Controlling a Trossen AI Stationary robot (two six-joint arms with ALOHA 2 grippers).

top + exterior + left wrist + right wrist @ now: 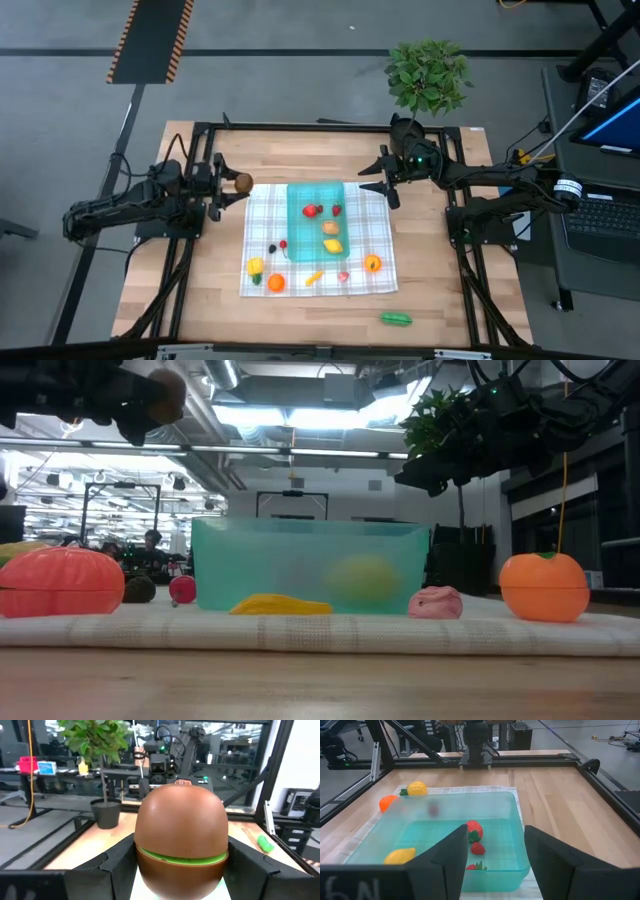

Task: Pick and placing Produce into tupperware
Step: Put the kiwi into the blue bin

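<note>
While the left gripper (pixel 236 183) hovers beside the checked cloth (pixel 262 212), its fingers (pixel 117 865) pinch a brown, green-banded toy fruit (pixel 182 839); the right gripper (pixel 384 181), fingers (pixel 451 851) spread and empty, waits beside the shallow translucent teal plastic tupperware (pixel 297 215) on the wooden tabletop (pixel 430 290).

Bright, even overhead light on the table (pixel 200 300), shadows soft and short. Ceiling strips (pixel 300 415) glare white in the low view. The near brown fruit (pixel 181 837) looms slightly soft; the tupperware (pixel 310 565) blurs its contents.
</note>
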